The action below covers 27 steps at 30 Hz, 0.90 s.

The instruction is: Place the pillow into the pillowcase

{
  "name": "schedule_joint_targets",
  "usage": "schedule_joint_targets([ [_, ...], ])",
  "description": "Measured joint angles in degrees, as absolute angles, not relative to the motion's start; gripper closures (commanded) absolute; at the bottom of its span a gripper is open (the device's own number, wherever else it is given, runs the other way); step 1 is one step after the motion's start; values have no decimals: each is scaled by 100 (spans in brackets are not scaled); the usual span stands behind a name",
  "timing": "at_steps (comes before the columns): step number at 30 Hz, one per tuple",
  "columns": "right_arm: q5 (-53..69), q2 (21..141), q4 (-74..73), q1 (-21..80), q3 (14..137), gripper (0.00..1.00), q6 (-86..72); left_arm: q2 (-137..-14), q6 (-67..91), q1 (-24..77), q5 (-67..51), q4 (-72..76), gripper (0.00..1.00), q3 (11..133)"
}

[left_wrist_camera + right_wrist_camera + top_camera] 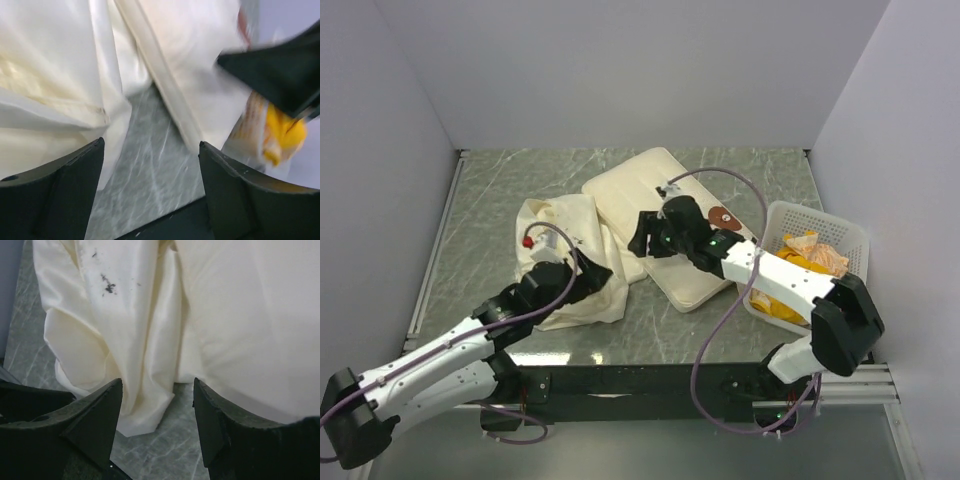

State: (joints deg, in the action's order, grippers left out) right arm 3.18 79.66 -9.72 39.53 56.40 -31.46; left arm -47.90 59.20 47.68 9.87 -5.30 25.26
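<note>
The pillow (632, 193) is a puffy cream rectangle lying flat and set on a slant just left of the white basket (825, 216), with its brown print at the end nearest the basket. The pillowcase (565, 212) is plain cream cloth, limp and crumpled in folds. It lies farther left of the basket, its edge touching the pillow's left side.

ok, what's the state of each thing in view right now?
pillowcase: crumpled, limp.
pillow: lying flat, outside the pillowcase.
left gripper: open, empty, low by the pillowcase.
right gripper: open, empty, at the pillow's near edge.
basket: upright, holding yellow and orange packets.
</note>
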Motion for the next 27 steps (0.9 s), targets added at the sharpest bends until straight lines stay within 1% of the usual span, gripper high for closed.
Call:
schedule_joint_targets([
  [1,353,8171,-939,4047,5789,34,-3146,-4628,6058,4768,1267,-749,19,2672],
  [3,423,8477,-869,4351,5988,34,-3144,-4346,6567,4768,2163,-1461,14,3218],
  [4,425,8578,-838,4445,6058,34,-3144,-4342,6713,4768,2412,-1684,13,3363],
  [6,464,8864,-781,4635,6274,33,-3146,-4458,7378,4766,3107,-2497,9,3769],
  [8,510,9194,-729,4803,6532,31,-3146,-4678,7806,4674,3603,-3116,9,4040],
  [10,534,9502,-687,4934,6772,29,-3146,-4915,7983,4379,3791,-3476,10,4193],
  [12,537,9767,-683,5070,6967,27,-3146,-5037,7856,3778,3776,-3522,9,4204],
  [15,515,10075,-683,5236,7175,25,-3153,-5050,7494,2370,3542,-3350,6,4202],
  [18,427,10285,-705,5391,7234,25,-3170,-5290,7105,1579,3328,-3146,4,4215],
  [23,244,10652,-790,5561,7395,25,-3170,-6261,6672,1157,2899,-2711,1,4191],
  [26,196,10718,-862,5614,7393,25,-3177,-6558,6523,1127,2539,-2250,1,3900],
  [27,183,10718,-862,5618,7393,25,-3186,-6630,6508,1127,2453,-2132,3,3813],
])
